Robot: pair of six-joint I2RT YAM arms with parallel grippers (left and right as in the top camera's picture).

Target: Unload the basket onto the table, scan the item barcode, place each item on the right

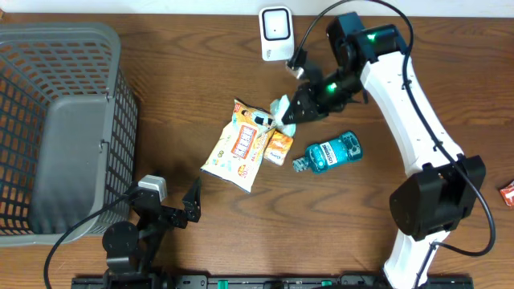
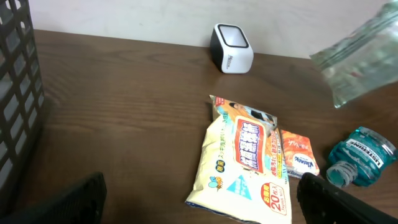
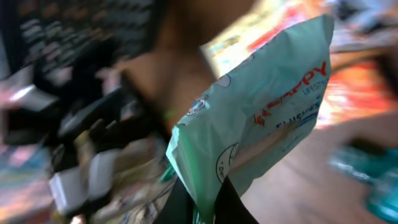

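Note:
A pale green plastic packet [image 3: 261, 124] with red lettering hangs in the air, and my right gripper [image 3: 205, 202] is shut on its lower edge. From overhead, the right gripper [image 1: 295, 111] holds the packet [image 1: 282, 107] above the table, in front of and slightly right of the white scanner [image 1: 275, 33]. The left wrist view shows the packet [image 2: 360, 56] blurred at top right, and the scanner [image 2: 231, 47] near the back edge. No barcode shows. My left gripper [image 1: 173, 205] rests open at the near left, with nothing between its fingers [image 2: 342, 199].
A yellow-white wipes pack [image 1: 238, 146], a small orange tissue pack [image 1: 279, 147] and a blue mouthwash bottle [image 1: 331, 152] lie mid-table. A large grey basket [image 1: 16, 36] fills the left side. A red item [image 1: 507, 193] sits at the right edge.

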